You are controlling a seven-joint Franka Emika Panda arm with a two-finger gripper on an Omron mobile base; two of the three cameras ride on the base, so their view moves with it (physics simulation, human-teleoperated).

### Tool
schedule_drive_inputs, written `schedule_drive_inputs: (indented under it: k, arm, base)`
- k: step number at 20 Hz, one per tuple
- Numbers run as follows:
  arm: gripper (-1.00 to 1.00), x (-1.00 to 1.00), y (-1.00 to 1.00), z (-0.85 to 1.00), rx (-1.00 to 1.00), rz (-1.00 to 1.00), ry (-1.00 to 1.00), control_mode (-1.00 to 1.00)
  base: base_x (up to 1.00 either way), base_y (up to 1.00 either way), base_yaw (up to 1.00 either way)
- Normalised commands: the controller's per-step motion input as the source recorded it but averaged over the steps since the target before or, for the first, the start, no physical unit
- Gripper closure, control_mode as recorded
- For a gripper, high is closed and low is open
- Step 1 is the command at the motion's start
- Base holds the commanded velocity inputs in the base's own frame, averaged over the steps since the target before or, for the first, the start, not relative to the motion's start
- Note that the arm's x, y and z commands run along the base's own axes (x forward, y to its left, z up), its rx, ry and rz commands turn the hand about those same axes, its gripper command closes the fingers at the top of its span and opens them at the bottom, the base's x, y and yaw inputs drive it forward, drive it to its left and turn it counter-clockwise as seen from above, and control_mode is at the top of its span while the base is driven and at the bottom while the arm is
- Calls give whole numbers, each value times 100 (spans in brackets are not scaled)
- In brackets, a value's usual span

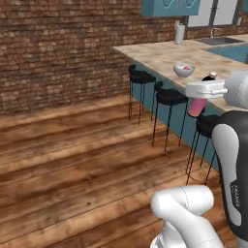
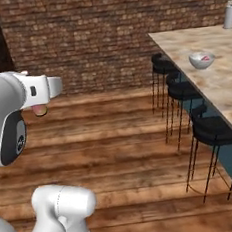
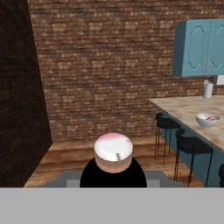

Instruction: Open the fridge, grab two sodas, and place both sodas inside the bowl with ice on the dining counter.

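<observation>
Long beige marbled stone dining counter (image 1: 160, 55) — a small pale glassy bowl (image 1: 183, 70) sits on it, white canister (image 1: 179, 34) further along.

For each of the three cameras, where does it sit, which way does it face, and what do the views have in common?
Left base view: behind the arm's left, facing the counter and stools; arm at right, pincer shut on the bottle.
Right base view: behind the arm's right, facing the brick wall; arm at left.
Hand view: on the hand, facing the wall; bottle top in front.
Shared: all show the bowl on the counter.
</observation>
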Motion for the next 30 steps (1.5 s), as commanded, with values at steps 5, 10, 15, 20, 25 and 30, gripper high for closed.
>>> schedule_drive_inputs:
  k: [5, 10, 15, 20, 25, 30]
  arm:
    - [100, 0, 0, 0, 0, 0, 0, 100]
    - [100, 0, 0, 0, 0, 0, 0, 100]
    - [100, 0, 0, 0, 0, 0, 0, 100]
    - [100, 0, 0, 0, 0, 0, 0, 100]
    - [100, 0, 0, 0, 0, 0, 0, 100]
    - [100, 0, 0, 0, 0, 0, 0, 100]
  base:
    - [90, 69, -40]
    - [93, 69, -39]
    - [96, 68, -38]
    - [91, 68, -39]
    - [83, 68, -41]
    - [75, 63, -42]
